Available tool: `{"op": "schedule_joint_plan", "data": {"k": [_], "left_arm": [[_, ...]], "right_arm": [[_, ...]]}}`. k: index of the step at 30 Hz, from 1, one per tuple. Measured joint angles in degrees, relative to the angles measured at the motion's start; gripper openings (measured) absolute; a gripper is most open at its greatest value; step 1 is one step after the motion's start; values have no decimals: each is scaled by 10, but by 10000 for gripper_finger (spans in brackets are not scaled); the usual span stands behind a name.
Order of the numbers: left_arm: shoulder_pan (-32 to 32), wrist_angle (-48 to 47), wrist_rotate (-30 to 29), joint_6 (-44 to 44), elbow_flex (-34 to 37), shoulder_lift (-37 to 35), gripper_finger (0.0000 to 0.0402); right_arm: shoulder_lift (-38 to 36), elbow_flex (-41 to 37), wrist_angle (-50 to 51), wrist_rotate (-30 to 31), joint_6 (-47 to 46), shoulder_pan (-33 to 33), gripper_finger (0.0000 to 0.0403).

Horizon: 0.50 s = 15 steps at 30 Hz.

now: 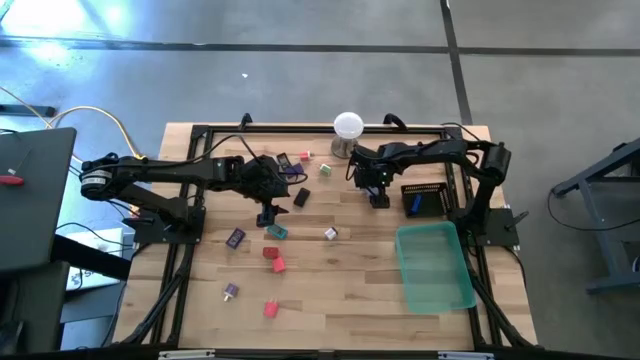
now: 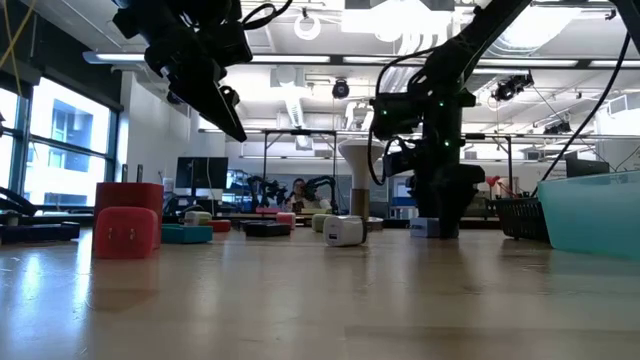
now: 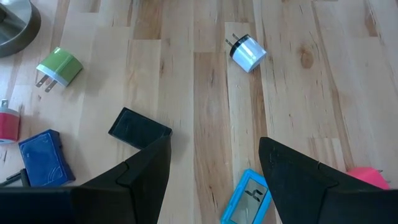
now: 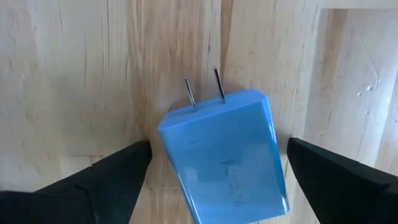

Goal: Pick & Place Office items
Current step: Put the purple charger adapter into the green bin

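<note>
Blue charger [image 4: 221,155] flat on the bench [image 4: 74,74], prongs pointing away from the wrist, body a little askew between the fingers [image 4: 109,177] of the right claw [image 1: 379,196]. Stood spread nearly as wide as possible and gripped nothing. Hung low over the piece, near the white ball [image 1: 347,125] and just beside a black basket [image 1: 432,196]. Looked like the closing step of a pick, with the carry to the green tray [image 1: 440,280] probably to follow. Would have paid to turn the wrist first, so that both pads met the long flat sides squarely and not a corner. Needed to sink until the tips sat just off the wood, well below the rounded top edge, since smooth plastic caught high would likely have squirted out. Ought to have closed slowly and evenly around the middle of the body, clear of the prongs. Risked nudging the piece toward the basket if one finger arrived first. Called for a straight lift before any sideways swing, given how close the basket stood. Could not tell whether the tips were touching the bench. Left claw [image 3: 214,163] raised over the scatter mid-bench, about half open and empty, above a black piece [image 3: 139,129] and a teal piece [image 3: 249,198], apparently waiting.
</note>
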<state>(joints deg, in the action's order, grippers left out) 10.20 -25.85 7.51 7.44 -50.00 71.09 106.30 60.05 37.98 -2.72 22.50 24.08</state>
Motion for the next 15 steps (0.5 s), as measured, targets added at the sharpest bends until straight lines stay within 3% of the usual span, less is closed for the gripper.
{"op": "schedule_joint_plan", "data": {"k": [15], "left_arm": [[0,9,0,0,0,0,234]], "right_arm": [[0,-1,-14,-15,-33,-1,375]]}}
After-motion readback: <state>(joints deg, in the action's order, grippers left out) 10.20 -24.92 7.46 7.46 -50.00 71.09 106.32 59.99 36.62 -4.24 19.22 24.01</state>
